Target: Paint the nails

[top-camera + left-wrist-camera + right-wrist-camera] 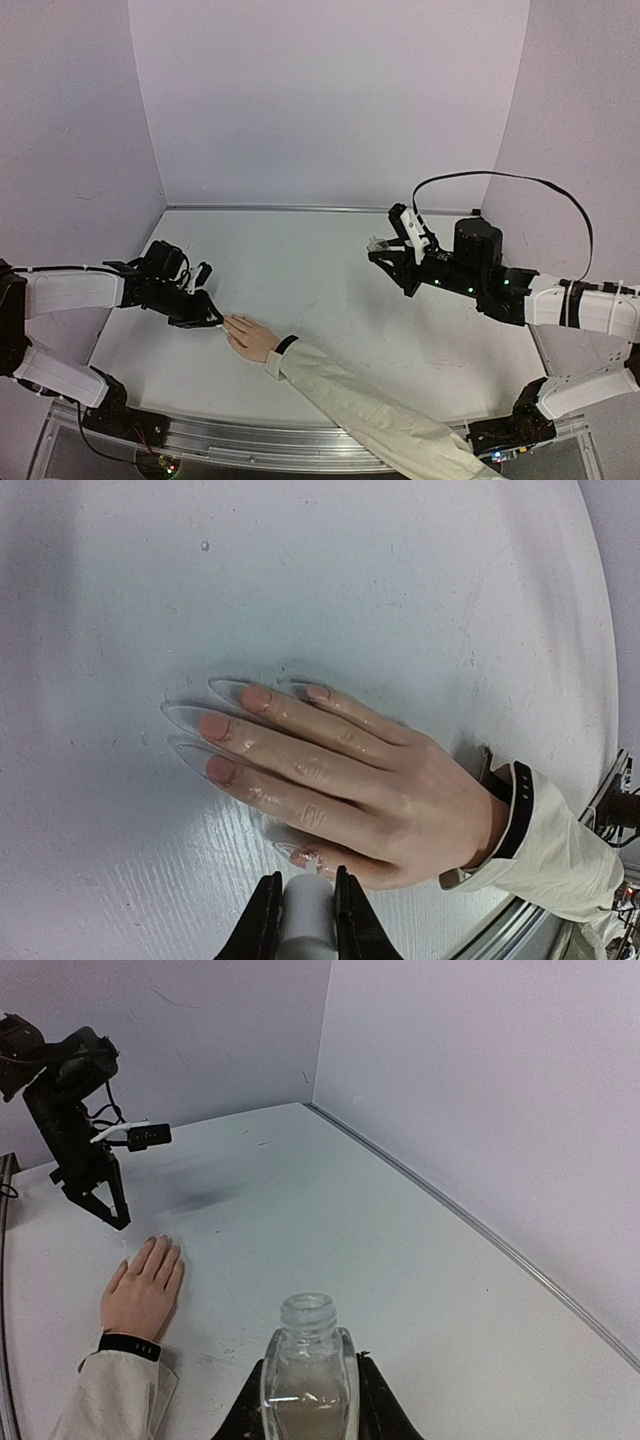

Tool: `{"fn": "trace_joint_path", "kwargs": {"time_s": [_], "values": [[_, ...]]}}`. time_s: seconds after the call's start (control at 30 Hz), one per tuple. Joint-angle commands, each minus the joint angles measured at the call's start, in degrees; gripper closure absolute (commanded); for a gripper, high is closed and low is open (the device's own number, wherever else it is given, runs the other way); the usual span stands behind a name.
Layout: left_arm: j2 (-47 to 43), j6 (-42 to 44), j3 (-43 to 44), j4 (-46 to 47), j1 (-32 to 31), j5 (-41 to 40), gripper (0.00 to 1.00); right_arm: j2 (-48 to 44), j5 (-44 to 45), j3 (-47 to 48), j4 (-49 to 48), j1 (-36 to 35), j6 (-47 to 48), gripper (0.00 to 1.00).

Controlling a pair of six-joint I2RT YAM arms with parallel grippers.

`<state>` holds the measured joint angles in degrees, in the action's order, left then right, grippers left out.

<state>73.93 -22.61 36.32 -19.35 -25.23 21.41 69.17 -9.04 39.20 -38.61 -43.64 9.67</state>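
Observation:
A light-skinned hand [380, 780] with a black wristband [520, 815] and cream sleeve [350, 400] lies flat, palm down, on the white table. Its nails [215, 768] are long clear tips over pink beds. My left gripper [305, 882] is shut on a white cylindrical brush cap [307, 910], right at the thumb nail [300, 857]; the brush tip itself is hidden. In the top view the left gripper [212, 320] sits at the fingertips of the hand [252, 339]. My right gripper [308, 1372] is shut on an open glass polish bottle [308, 1360], held above the table at the right [384, 246].
The white table [300, 270] is walled by pale panels at the back and both sides. A metal rail [250, 440] runs along the near edge. The left arm [75, 1130] shows in the right wrist view, above the hand [145, 1290].

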Motion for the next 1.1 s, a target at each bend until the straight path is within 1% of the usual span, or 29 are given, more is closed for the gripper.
{"fn": "trace_joint_path", "kwargs": {"time_s": [0.0, 0.63, 1.07], "values": [[1.6, -1.0, 0.9, 3.1, -0.9, 1.3, 1.00, -2.2, -0.2, 0.1, -4.0, 0.3, -0.4, 1.00], [4.8, -0.2, 0.8, 3.9, -1.0, 0.3, 1.00, -0.7, 0.2, 0.6, -4.0, 0.3, -0.3, 1.00], [3.9, 0.2, 0.8, 2.6, -0.8, -4.4, 1.00, 0.4, 0.2, 1.1, -4.0, 0.3, -0.2, 1.00]]}}
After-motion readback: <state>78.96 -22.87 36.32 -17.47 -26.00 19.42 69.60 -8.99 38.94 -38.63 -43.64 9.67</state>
